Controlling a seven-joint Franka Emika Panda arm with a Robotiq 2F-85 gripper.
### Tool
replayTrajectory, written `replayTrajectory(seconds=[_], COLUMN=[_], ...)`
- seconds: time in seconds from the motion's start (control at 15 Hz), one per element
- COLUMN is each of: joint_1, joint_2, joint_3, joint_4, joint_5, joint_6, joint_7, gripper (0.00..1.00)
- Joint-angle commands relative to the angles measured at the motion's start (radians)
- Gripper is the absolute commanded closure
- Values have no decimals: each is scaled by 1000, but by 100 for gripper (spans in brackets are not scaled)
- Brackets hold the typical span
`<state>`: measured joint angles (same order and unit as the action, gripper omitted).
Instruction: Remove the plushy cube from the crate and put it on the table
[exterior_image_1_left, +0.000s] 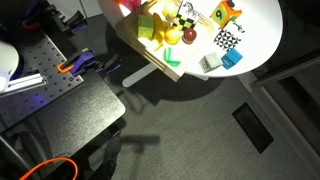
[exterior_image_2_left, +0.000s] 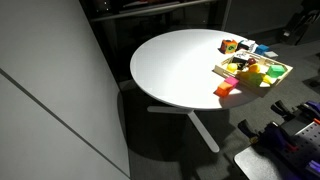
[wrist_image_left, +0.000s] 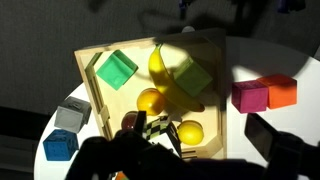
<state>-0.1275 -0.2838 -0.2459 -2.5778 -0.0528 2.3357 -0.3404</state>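
Observation:
The pale wooden crate (wrist_image_left: 92, 62) lies on the round white table (exterior_image_2_left: 180, 65) and shows in both exterior views (exterior_image_1_left: 166, 69) (exterior_image_2_left: 284, 70). In the wrist view it holds two green cubes (wrist_image_left: 117, 70) (wrist_image_left: 193, 78), a black, white and yellow checkered cube (wrist_image_left: 155, 127), a banana (wrist_image_left: 160, 62), two yellow round fruits (wrist_image_left: 149, 100) (wrist_image_left: 190, 132) and a dark red fruit (wrist_image_left: 131, 122). I cannot tell which cube is plush. My gripper (wrist_image_left: 185, 145) hangs above the crate's near edge, dark, with fingers wide apart and nothing between them. It is out of view in both exterior views.
Beside the crate on the table are a magenta cube (wrist_image_left: 250, 96), an orange cube (wrist_image_left: 282, 92), a grey cube (wrist_image_left: 72, 113) and a blue cube (wrist_image_left: 60, 145). Another checkered cube (exterior_image_1_left: 227, 40) sits on the table. The robot's base plate (exterior_image_1_left: 50, 90) stands next to the table.

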Motion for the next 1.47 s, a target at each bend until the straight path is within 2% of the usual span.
replayTrajectory(seconds=[0.0, 0.4, 0.73, 1.4], joint_1=[-10, -4, 4, -34], joint_2=[0, 3, 44, 296], joint_3=[9, 5, -3, -3], joint_4=[3, 8, 17, 91], joint_5=[3, 17, 44, 38], joint_6=[-2, 4, 78, 239], joint_7=[-1, -17, -42, -46], gripper=[0, 0, 0, 0])
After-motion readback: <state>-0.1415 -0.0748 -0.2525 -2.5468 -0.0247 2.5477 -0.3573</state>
